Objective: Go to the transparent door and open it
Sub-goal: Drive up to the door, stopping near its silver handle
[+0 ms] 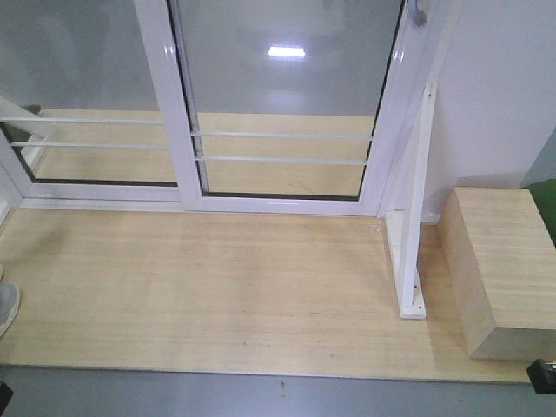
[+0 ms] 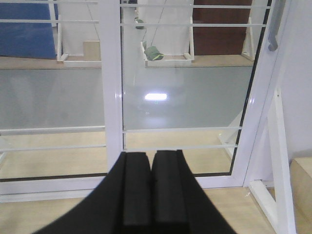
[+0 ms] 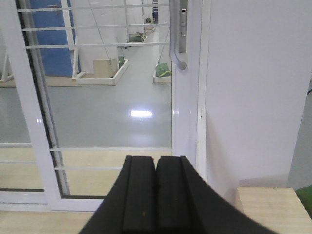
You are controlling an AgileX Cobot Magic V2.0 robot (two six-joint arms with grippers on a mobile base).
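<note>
In the exterior front-facing view the camera looks down on a pale wooden platform (image 1: 200,287) that lies before the transparent door (image 1: 287,113). The door is a glass panel in a white frame with two thin white bars low across it. It appears closed, with its right edge against the frame. Only the lower end of the grey pull handle (image 1: 418,12) shows, at the top of the picture. Just right of the door stands the fixed white post (image 1: 415,208) with its diagonal brace, fastened to the platform, I think to keep the outer frame upright. A wooden box (image 1: 499,261) sits beside the post, and the toe of a grey shoe (image 1: 7,306) shows at the left edge. Only a bit of each pincer is seen here, at the lower left and right edges.

In the left wrist-mounted view the left gripper (image 2: 151,157) fills the bottom. Its two black fingers are pressed together with nothing between them. It faces the glass, and the handle is far up to the right, well apart from it. I judge that this arm is only kept tucked while the base drives.

In the right wrist-mounted view the right gripper (image 3: 156,160) is likewise pressed flat and empty. It points at the door's right edge, and the handle hangs above it, next to the white wall (image 3: 253,97). This suggests that this arm is meant to pull. Nothing touches the door, so the task seems to be at the approach. The fingers must spread before they can go around the handle.
</note>
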